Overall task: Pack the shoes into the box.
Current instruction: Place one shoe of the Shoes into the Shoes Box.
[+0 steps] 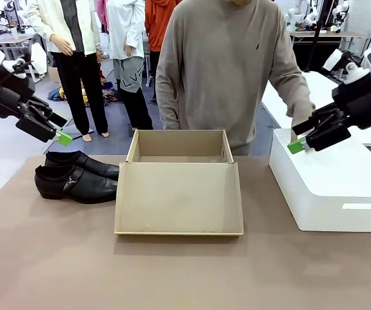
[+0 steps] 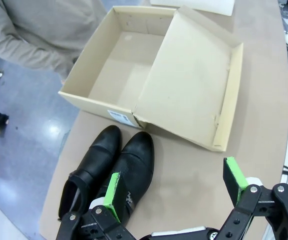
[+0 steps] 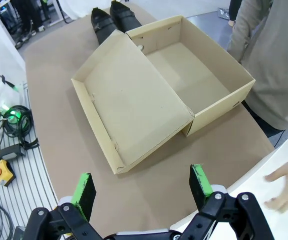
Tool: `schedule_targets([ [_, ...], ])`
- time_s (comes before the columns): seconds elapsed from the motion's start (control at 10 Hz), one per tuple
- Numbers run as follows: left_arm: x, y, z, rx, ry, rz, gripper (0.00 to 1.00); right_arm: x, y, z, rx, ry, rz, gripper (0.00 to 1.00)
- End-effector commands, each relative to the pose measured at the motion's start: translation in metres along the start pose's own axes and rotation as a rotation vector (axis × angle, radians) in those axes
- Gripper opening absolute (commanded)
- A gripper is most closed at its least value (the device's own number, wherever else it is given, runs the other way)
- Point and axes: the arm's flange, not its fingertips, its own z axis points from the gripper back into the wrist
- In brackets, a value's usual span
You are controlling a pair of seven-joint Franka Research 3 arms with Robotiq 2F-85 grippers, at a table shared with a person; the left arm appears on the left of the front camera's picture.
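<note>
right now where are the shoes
In the front view the shoes lie side by side on the table at the robot's left, toes toward the open box just beside them.

Shoes (image 1: 75,177) just left of the box (image 1: 179,145), block (image 1: 330,187) at its right

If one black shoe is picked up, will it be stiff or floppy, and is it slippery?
The shoes look glossy, so the left fingers may slip on the leather. Sole and heel probably keep each shoe stiff, though the open top may squash when pinched. They lie apparently touching, so lifting one may nudge the other.
</note>
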Motion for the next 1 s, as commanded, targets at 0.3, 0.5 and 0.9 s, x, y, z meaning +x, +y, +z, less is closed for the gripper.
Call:
schedule_targets([
  [0.3,0.011,0.012,0.016,0.007,0.041,-0.045,1.0,0.0,-0.005,-0.001,0.011,-0.02,0.029,1.0],
  [0.5,0.02,0.027,0.023,0.001,0.122,-0.1,1.0,0.0,-0.005,-0.001,0.011,-0.02,0.029,1.0],
  [0.9,0.023,0.066,0.028,-0.052,0.357,-0.297,1.0,0.0,-0.005,-0.001,0.011,-0.02,0.029,1.0],
])
